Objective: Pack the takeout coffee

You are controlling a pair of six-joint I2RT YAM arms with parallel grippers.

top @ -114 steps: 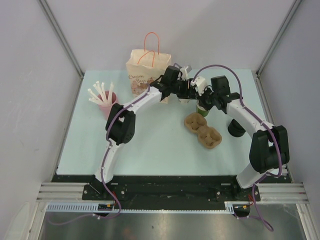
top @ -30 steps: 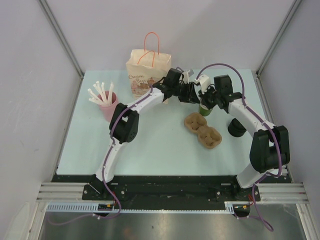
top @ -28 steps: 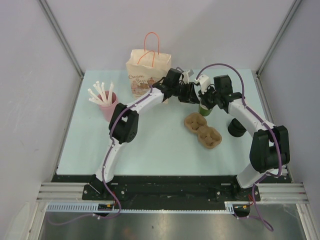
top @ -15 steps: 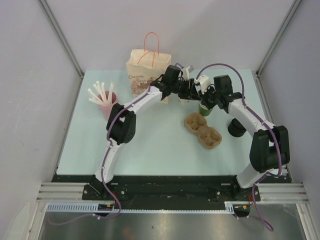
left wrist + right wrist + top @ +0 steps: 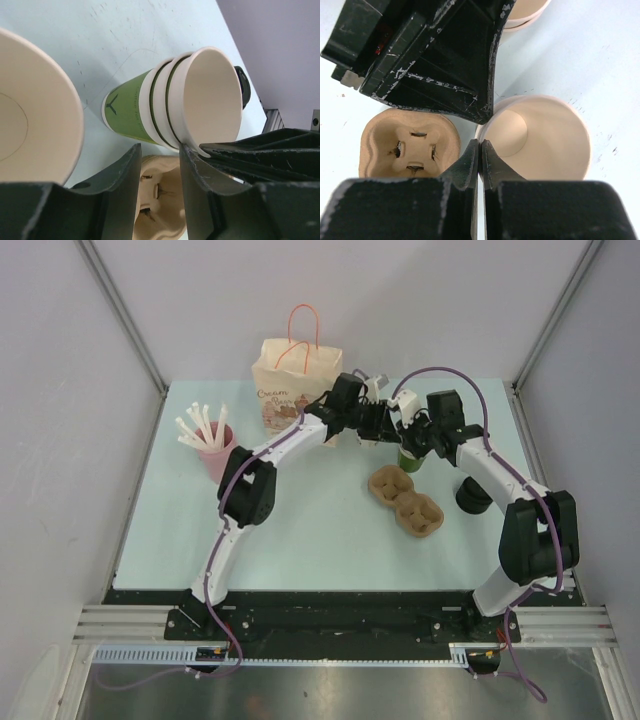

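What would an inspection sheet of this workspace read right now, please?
Surface: pale blue table, no spills seen.
Job's things: a stack of black lids right of the pulp tray.
Clutter: paper bag, pink cup of white sticks, lidless green cup stack, another lidless cup.
Grippers: left gripper partly open; right gripper shut on the green stack's top rim.
Cables: purple cables along both arms.
Surroundings: grey walls, metal frame.

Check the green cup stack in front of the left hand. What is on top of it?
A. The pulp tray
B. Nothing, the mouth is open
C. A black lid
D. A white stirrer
B: in the left wrist view the green cup stack shows its bare cream inside, with no lid or anything else over its mouth, just beyond the left hand.
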